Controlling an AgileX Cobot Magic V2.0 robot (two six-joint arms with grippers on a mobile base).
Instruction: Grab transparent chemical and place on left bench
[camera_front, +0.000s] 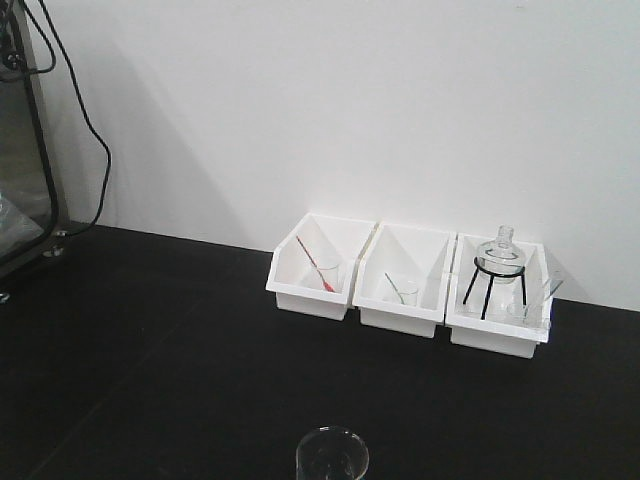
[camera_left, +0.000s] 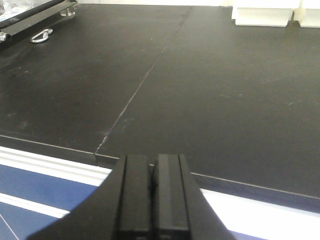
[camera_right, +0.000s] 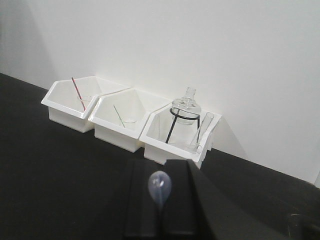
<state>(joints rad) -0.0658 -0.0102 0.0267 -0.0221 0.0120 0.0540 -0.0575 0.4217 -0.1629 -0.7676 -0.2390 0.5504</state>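
L end effector (camera_left: 153, 162): fingers pressed together, nothing btwn them, over near edge of black surface (camera_left: 210, 90). R end effector (camera_right: 161, 167): pipette bulb of transparent chemical (camera_right: 160, 187) sits right at its finger gap; can't tell if clamped. Front view shows the glass low centre. Three white bins (camera_right: 125, 127) ahead of R, against wall.

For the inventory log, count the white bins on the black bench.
3, side by side: the left bin holds a red-rod beaker, the middle bin a green-rod beaker, the right bin a round flask. None appears hidden.
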